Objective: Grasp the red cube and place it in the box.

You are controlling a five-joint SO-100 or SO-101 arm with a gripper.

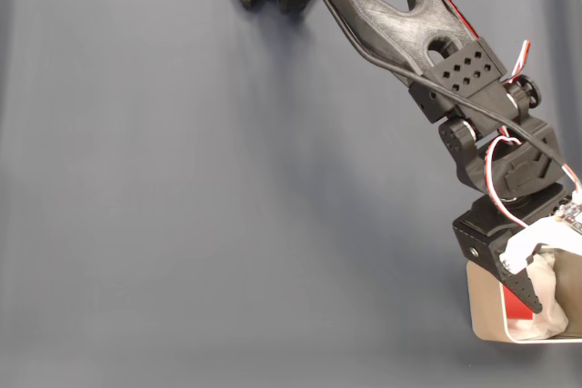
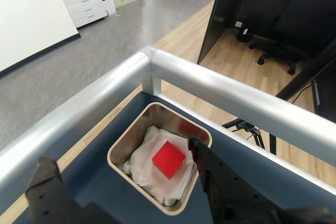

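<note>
Red cube (image 2: 168,159): lies inside the box on crumpled white paper lining (image 2: 149,163), tilted with one corner toward 6 o'clock in the wrist view; no finger touches it.
Box (image 2: 126,139): beige, rounded corners, thin walls; in the wrist view it sits at the middle of the lower half, on the dark blue-grey tabletop (image 2: 97,179). In the fixed view the box (image 1: 482,311) lies at about 4 o'clock, cut by the right edge and partly covered by the arm.
Tool (image 2: 123,177): released, jaws spread wide and empty. In the wrist view one black finger (image 2: 47,184) rises at 7 o'clock and the other at 5 o'clock, the box between them. In the fixed view the tool (image 1: 536,302) hangs over the box.
Arm (image 1: 409,20): black, running from 12 o'clock down to 4 o'clock in the fixed view.
Rail (image 2: 220,93): silver tube framing the tabletop's corner, just beyond the box toward 12 o'clock in the wrist view.
Background: office floor and a black chair (image 2: 296,24) at 1 o'clock in the wrist view.
</note>
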